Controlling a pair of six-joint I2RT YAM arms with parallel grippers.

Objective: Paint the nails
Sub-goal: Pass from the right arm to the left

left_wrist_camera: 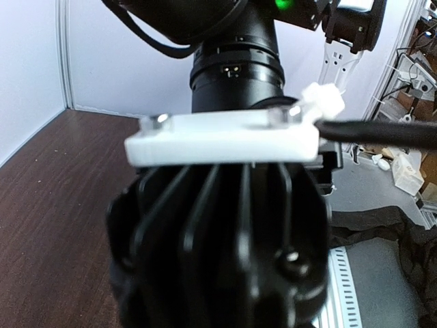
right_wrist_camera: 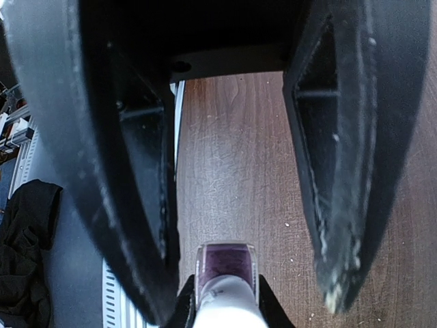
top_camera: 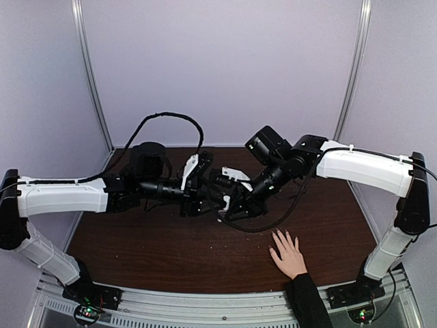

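Note:
A light-skinned hand (top_camera: 288, 254) with a black sleeve lies flat near the table's front edge, fingers spread; its nails (top_camera: 280, 235) look dark. Both grippers meet above mid-table, well back from the hand. A small clear bottle (right_wrist_camera: 225, 265) of purple polish with a pale cap (right_wrist_camera: 229, 306) sits between my left gripper's fingers, which stand apart without touching it. Two smaller black fingertips (right_wrist_camera: 183, 309) of my right gripper press the cap's sides. The left wrist view is filled by the right arm's black body (left_wrist_camera: 218, 246).
The brown wooden table (top_camera: 171, 253) is walled in grey at the back and sides. A black cable (top_camera: 171, 116) loops over the left arm. A metal rail (top_camera: 205, 301) runs along the front edge. Black cloth (right_wrist_camera: 27, 239) lies beyond the table's side.

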